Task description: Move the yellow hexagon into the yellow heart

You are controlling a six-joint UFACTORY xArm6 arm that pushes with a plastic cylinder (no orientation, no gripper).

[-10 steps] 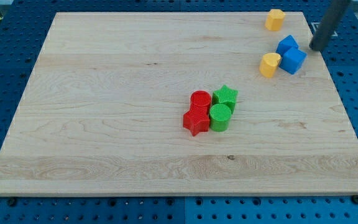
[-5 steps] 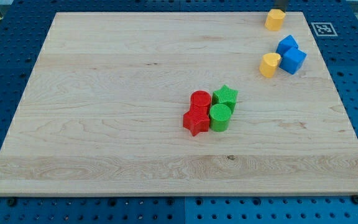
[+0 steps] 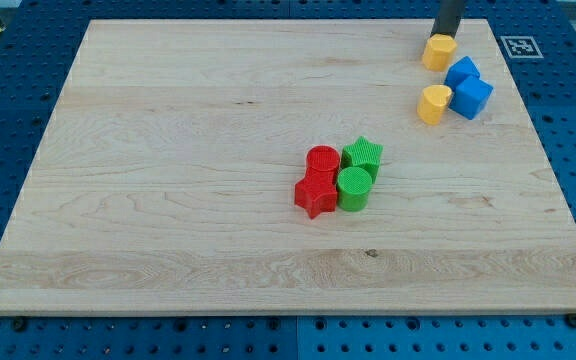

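The yellow hexagon (image 3: 439, 52) lies near the board's top right corner. My tip (image 3: 445, 36) is touching its top edge, and the dark rod rises out of the view's top. The yellow heart (image 3: 433, 103) lies a short way below the hexagon, with a gap between them. A blue block (image 3: 462, 72) sits just right of that gap, close to the hexagon's lower right. A blue cube (image 3: 473, 97) touches the heart's right side.
A red cylinder (image 3: 322, 160), a red star (image 3: 315, 195), a green star (image 3: 364, 154) and a green cylinder (image 3: 354, 188) are clustered at the middle of the wooden board (image 3: 168, 150). A marker tag (image 3: 520, 45) sits at the board's top right corner.
The rod left the right edge, went to the view's top edge, and now stands at the hexagon's top. The hexagon has slid down towards the heart.
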